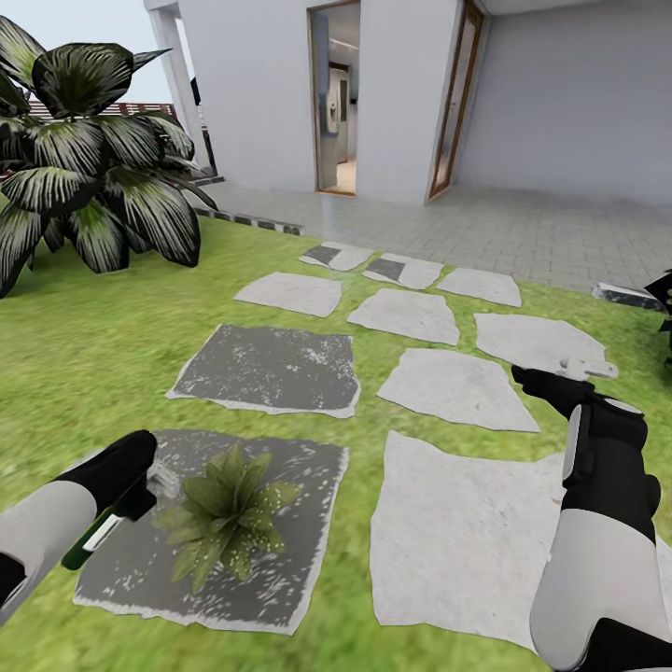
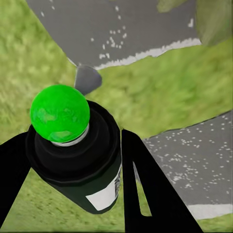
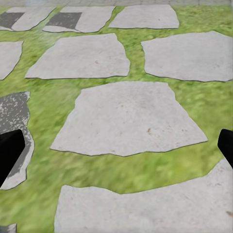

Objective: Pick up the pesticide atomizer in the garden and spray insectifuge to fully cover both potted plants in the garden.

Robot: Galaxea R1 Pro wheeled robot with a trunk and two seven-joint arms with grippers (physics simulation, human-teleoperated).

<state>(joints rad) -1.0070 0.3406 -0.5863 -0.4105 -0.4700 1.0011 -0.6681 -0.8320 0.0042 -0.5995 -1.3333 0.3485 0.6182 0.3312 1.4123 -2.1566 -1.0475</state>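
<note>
My left gripper (image 1: 138, 478) is shut on the pesticide atomizer (image 1: 91, 539), a dark green-black bottle with a white label. In the left wrist view the atomizer (image 2: 73, 145) stands between the two black fingers (image 2: 145, 189), and its round top is bright green. A potted plant (image 1: 229, 511), a low rosette of pointed green leaves, sits on a dark mottled slab (image 1: 299, 560) just right of the left gripper. Its leaf tips (image 2: 213, 22) show blurred at a corner of the left wrist view. My right gripper (image 1: 560, 381) hovers open over the pale stepping stones (image 3: 126, 116), holding nothing.
A big striped-leaf plant (image 1: 84, 140) stands at the far left. Pale stepping stones (image 1: 457, 387) lead across the grass to a grey paved patio (image 1: 523, 233) and the white house with an open doorway (image 1: 336, 98). A second dark slab (image 1: 271, 369) lies ahead.
</note>
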